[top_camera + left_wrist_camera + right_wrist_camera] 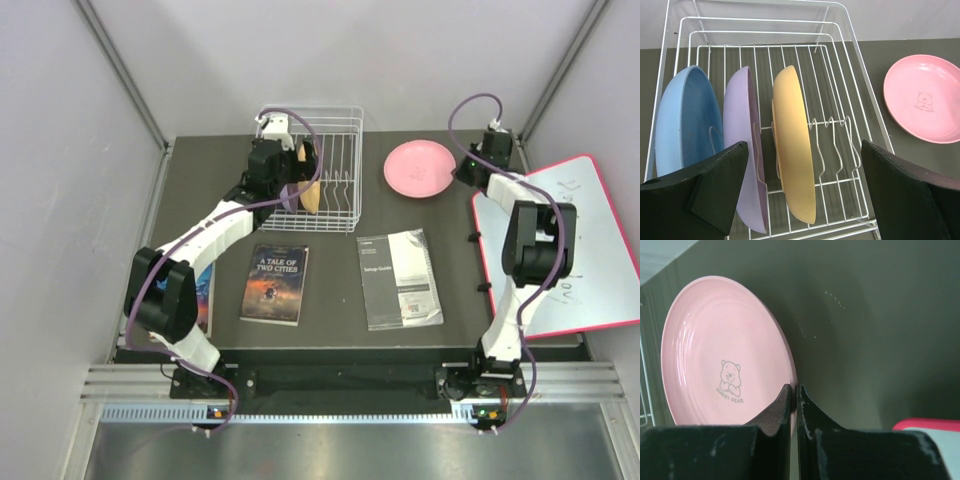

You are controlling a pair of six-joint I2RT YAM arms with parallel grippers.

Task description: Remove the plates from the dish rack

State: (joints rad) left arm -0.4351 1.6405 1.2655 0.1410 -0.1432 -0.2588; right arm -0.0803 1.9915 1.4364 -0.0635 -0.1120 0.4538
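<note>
The white wire dish rack [338, 122] stands at the back left of the table. In the left wrist view it [860, 70] holds three plates on edge: light blue [684, 125], lilac purple [739, 120] and orange-tan [792, 150]. My left gripper [804, 150] is open above the rack's middle, with the lilac and orange plates between its fingers, touching neither. In the top view it [302, 176] is over the rack. The pink plate [419, 168] is held above the table to the right of the rack. My right gripper [794, 390] is shut on the rim of this plate [715, 340].
A book, "A Tale of Two Cities" [275, 283], and a grey setup booklet [399, 278] lie near the front. Another book [206, 300] sits partly under the left arm. A red-framed whiteboard [585, 240] lies at the right edge. Enclosure walls stand round the table.
</note>
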